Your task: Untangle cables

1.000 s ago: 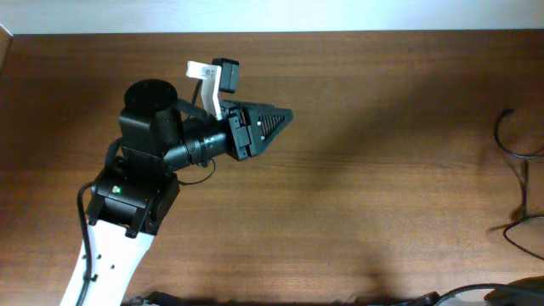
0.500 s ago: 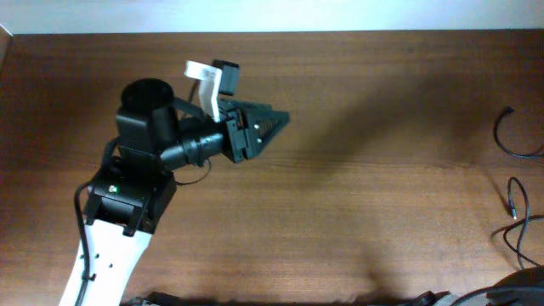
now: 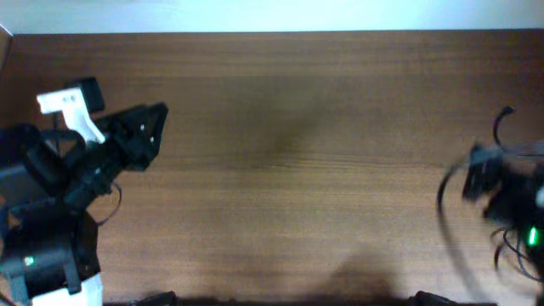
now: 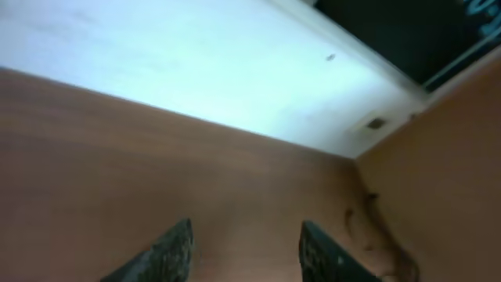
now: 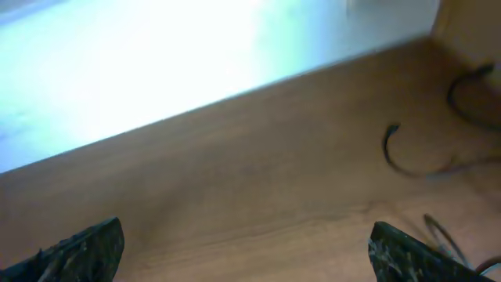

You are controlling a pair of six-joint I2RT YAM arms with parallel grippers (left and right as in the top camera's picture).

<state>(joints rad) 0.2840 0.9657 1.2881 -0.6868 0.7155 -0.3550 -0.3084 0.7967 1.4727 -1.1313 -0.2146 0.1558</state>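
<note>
The cables are thin black cords at the table's far right. In the overhead view one curved end (image 3: 501, 121) shows above my blurred right arm, and more loops (image 3: 514, 248) lie below it. The right wrist view shows a curved cable with a plug (image 5: 403, 157), another loop (image 5: 470, 88) behind it, and one (image 5: 442, 233) near my right finger. My right gripper (image 5: 246, 251) is wide open and empty over bare wood, left of the cables. My left gripper (image 3: 144, 134) is far left, also seen in its wrist view (image 4: 246, 247), open and empty.
The wooden table (image 3: 297, 170) runs to a white wall (image 4: 156, 63) along the far edge. A brown side panel (image 4: 438, 172) with dark marks stands at the right of the left wrist view. The left arm's base (image 3: 42, 255) fills the lower left corner.
My left arm has swung from the left-centre of the table to the far left. My right arm has come into the overhead view at the right edge, blurred, over the cables.
</note>
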